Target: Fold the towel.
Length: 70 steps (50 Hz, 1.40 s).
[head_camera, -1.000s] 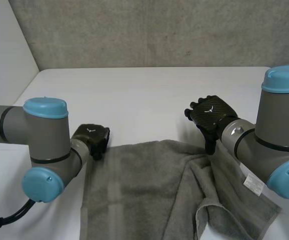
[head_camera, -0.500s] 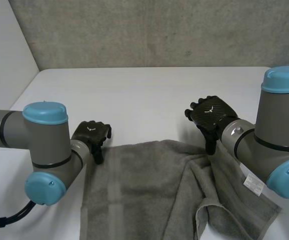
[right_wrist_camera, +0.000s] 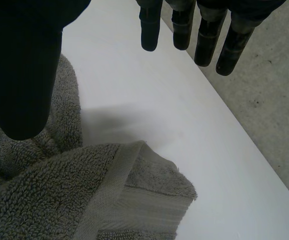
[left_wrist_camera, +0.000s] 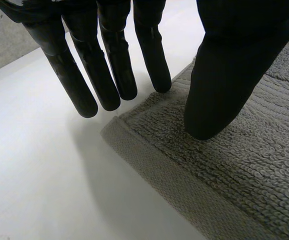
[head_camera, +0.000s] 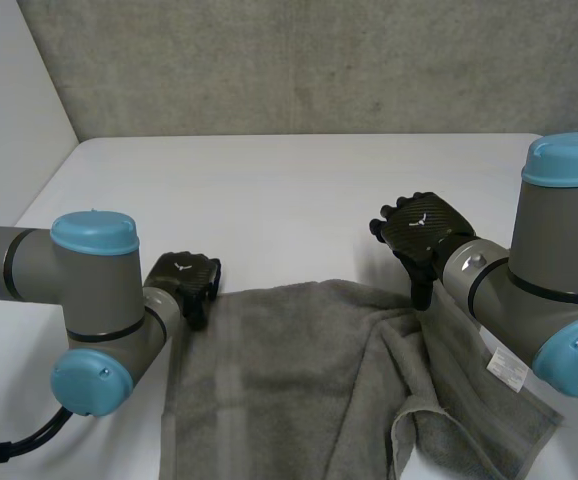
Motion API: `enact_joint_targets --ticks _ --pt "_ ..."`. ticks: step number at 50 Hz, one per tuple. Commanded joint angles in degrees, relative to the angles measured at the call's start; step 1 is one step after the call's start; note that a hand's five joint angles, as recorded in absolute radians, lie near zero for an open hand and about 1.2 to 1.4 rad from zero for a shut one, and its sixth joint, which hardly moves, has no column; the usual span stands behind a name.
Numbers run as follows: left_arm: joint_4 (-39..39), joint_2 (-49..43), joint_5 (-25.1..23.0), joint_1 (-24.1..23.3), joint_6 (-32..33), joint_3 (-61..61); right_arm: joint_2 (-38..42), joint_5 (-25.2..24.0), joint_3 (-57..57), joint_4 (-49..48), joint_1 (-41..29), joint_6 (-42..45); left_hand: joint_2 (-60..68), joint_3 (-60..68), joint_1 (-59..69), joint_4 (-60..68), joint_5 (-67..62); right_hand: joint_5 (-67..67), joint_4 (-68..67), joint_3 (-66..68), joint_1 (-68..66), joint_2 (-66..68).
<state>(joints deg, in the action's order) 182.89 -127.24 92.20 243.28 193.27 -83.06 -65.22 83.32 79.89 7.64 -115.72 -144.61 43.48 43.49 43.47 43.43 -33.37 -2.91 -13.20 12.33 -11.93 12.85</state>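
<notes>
Change since the earlier frames: the left arm has shifted slightly toward the middle and the left hand (head_camera: 184,283) has dipped back to the cloth's edge. The right arm is unmoved.

Left hand: spread and holding nothing. It sits at the far left corner of the towel (head_camera: 289,380). The straight fingers (left_wrist_camera: 112,70) are poised over the bare table (head_camera: 269,190) just off the hem, and the thumb (left_wrist_camera: 219,85) is on or just above the pile inside the corner. No pinch is made yet.

Towel: grey terry, lying on the near half of the table. It is flat on the left and rumpled on the right, where one flap is doubled over. A white label (head_camera: 507,370) shows near the right edge. Judged soft, limp and light, with a grippy pile; it will sag and drag unless lifted at two points. The best holds are the hemmed far corners.

Right hand (head_camera: 424,232): relaxed wide and holding nothing. It is at the far right of the towel, thumb over the bunched cloth and fingers over bare table. The turned-under corner lies just beneath it.
</notes>
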Motion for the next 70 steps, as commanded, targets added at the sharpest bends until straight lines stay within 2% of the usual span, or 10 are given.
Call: enact_joint_targets --ticks 1,11,32,34,36,39,41,55,61,70 --pt "0.1 -0.2 0.0 0.0 0.1 0.0 0.1 0.0 0.1 0.0 0.0 0.0 4.8 4.7 4.8 4.8 -4.9 2.9 3.2 -2.3 1.9 -2.8" --pt "0.3 -0.3 -0.2 0.0 0.1 0.0 0.0 0.0 0.2 0.0 0.0 0.0 -2.1 -2.2 -2.1 -2.1 2.0 2.9 3.2 -2.3 1.9 -2.8" --pt "0.2 -1.2 -0.2 0.0 0.1 0.0 0.5 0.0 0.2 0.0 0.0 0.0 -1.8 -1.8 -1.8 -1.8 1.7 2.9 3.2 -2.3 1.9 -2.8" --pt "0.2 -1.2 -0.2 0.0 0.1 0.0 0.7 0.0 0.2 0.0 0.0 0.0 -0.5 -0.5 -0.5 -0.4 0.4 2.9 3.2 -2.3 1.9 -2.8" --pt "0.3 -1.1 -0.2 -0.1 0.1 -0.1 0.8 0.0 0.2 0.0 -0.1 0.0 12.4 12.4 12.4 12.5 -12.5 2.9 3.2 -2.3 1.9 -2.8" --pt "0.3 -0.9 -0.2 -0.1 0.1 -0.3 0.8 0.0 0.2 0.0 -0.1 0.0 20.1 20.0 20.1 20.1 -20.2 2.9 3.2 -2.3 1.9 -2.8" --pt "0.5 -0.6 -0.2 -0.1 0.1 -0.6 0.8 0.0 0.2 0.0 -0.1 0.0 36.5 36.4 36.5 36.5 -36.6 2.9 3.2 -2.3 1.9 -2.8" --pt "12.1 9.6 0.1 -1.2 -0.1 -6.3 0.7 0.1 -0.3 0.0 0.1 -0.1 36.5 36.5 36.5 36.6 -36.6 2.9 3.2 -2.3 1.9 -2.8" --pt "12.1 10.3 0.1 -1.6 0.1 -6.5 0.3 -0.3 -1.7 0.3 0.4 -0.9 36.5 36.5 36.5 36.6 -36.6 2.9 3.2 -2.3 1.9 -2.8" --pt "11.9 13.7 0.1 -2.9 0.4 -7.1 2.4 -0.4 -5.9 1.1 8.1 -3.2 36.5 36.5 36.5 36.6 -36.6 2.9 3.2 -2.3 1.9 -2.8"
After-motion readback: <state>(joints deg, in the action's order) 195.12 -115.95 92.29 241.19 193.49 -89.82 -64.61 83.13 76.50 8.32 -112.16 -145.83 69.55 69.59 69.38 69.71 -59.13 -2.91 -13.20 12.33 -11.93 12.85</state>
